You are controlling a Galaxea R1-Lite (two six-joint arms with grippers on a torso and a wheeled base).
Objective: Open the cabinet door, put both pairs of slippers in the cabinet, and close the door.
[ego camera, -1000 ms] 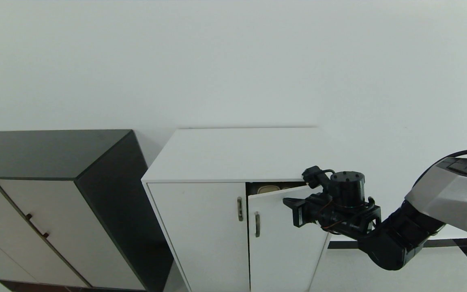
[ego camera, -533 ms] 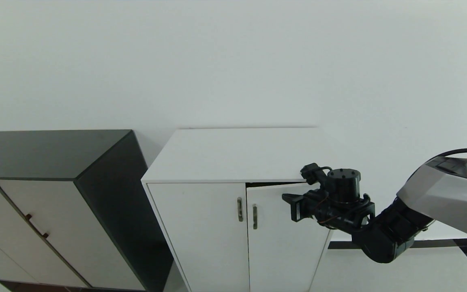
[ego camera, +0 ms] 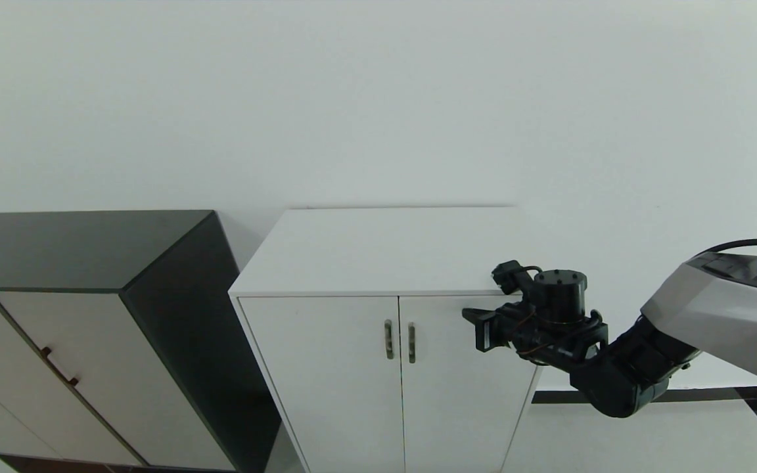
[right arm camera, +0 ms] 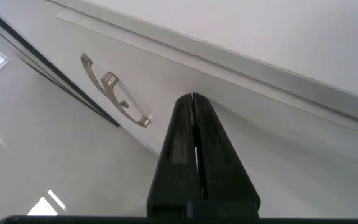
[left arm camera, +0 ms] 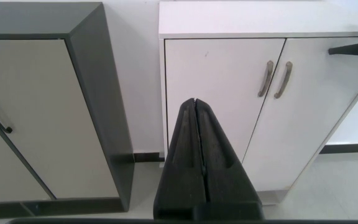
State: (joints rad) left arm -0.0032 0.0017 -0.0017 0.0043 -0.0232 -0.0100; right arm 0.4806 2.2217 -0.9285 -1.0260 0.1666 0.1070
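The white two-door cabinet stands against the wall with both doors flush. Its right door carries a metal handle beside the left door's handle. My right gripper is shut, its tip against the upper part of the right door, with the handles off to one side. My left gripper is shut and held back from the cabinet, facing its left door. The cabinet's inside is hidden behind the doors.
A cabinet with a black top and side and pale doors stands left of the white one, a narrow gap between them. The white floor to the right has a black stripe along the wall.
The right door has swung from ajar to flush with the cabinet front. My right gripper moved toward the cabinet with it. The pale items seen inside are now hidden.
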